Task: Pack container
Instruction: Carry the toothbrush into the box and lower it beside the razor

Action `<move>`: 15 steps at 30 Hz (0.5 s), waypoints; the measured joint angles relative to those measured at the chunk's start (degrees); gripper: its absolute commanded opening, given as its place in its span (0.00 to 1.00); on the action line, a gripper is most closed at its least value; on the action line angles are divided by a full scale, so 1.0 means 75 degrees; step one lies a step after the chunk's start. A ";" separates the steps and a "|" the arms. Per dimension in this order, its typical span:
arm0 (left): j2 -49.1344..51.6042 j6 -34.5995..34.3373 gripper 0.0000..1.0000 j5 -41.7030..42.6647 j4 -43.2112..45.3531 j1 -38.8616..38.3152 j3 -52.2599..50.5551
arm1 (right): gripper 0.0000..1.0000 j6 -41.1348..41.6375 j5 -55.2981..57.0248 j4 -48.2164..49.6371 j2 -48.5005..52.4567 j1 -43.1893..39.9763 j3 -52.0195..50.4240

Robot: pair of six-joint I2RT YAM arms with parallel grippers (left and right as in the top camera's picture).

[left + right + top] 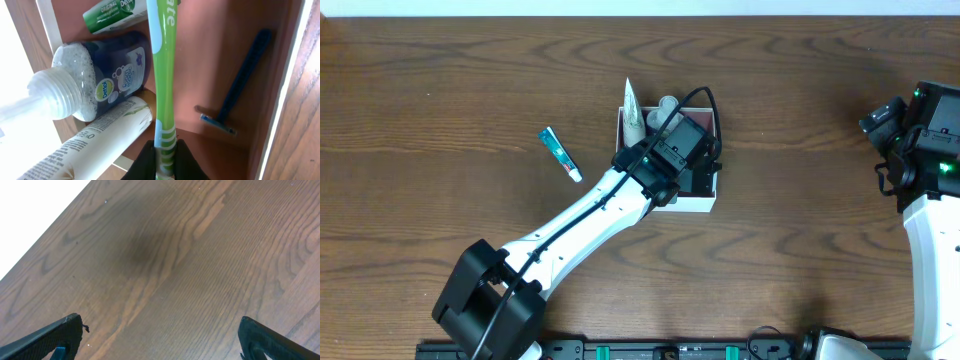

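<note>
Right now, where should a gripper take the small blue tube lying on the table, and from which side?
Take the blue tube at mid-body, from straight above, jaws closing across its narrow width. It lies flat and diagonal on the table, white cap toward the robot, with bare wood on both sides. The left gripper is shut on the green toothbrush.

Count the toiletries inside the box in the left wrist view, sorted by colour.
Green: 2, the Dettol pack and the toothbrush held by the left gripper.
Blue: 2, the soap bottle and the razor.
White: 1, the tube.
Total: 5.
</note>
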 measured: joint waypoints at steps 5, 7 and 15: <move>0.0000 0.0064 0.59 0.0029 0.0017 0.0000 0.0000 | 0.99 -0.0003 -0.0003 0.0003 0.0000 0.0000 0.0000; 0.0000 0.0055 0.59 0.0029 0.0017 0.0000 0.0000 | 0.99 0.0000 0.0000 0.0000 0.0000 0.0000 0.0000; -0.0015 -0.0050 0.59 -0.0265 0.0017 -0.0032 0.0000 | 0.99 0.0000 0.0000 0.0000 0.0000 0.0000 0.0000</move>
